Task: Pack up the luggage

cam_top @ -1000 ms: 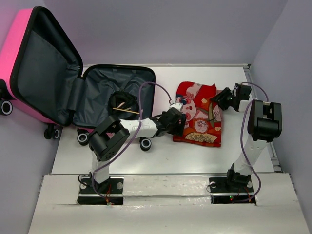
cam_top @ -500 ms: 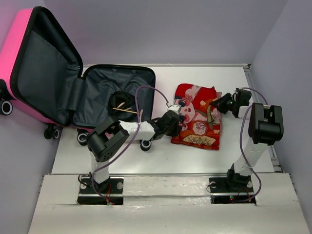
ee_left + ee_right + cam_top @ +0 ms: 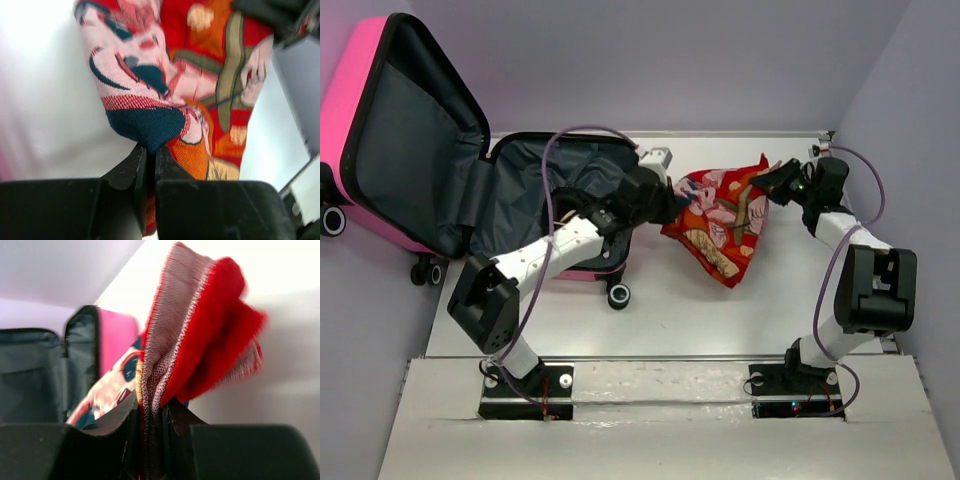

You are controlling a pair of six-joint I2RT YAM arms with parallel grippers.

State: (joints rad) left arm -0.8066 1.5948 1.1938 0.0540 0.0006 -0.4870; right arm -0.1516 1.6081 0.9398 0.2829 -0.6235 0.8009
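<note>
The luggage point(image 3: 515, 175) lies open at the far-left corner of the desk point(image 3: 780, 300), lid point(image 3: 415, 130) upright. Just right of its rim the red cloth point(image 3: 720, 225) sags between my claws — left claw point(image 3: 672, 200) pinched tight on a dark-blue corner, right claw point(image 3: 767, 186) clamped on its red edge.

The luggage point(image 3: 520, 190) is laid open at the left of the surface point(image 3: 670, 320), with its lid stood up at the far left. Just right of it, the cloth point(image 3: 720, 220) is held between the left claw point(image 3: 674, 203), at its left edge, and the right claw point(image 3: 772, 186), at its right corner.
</note>
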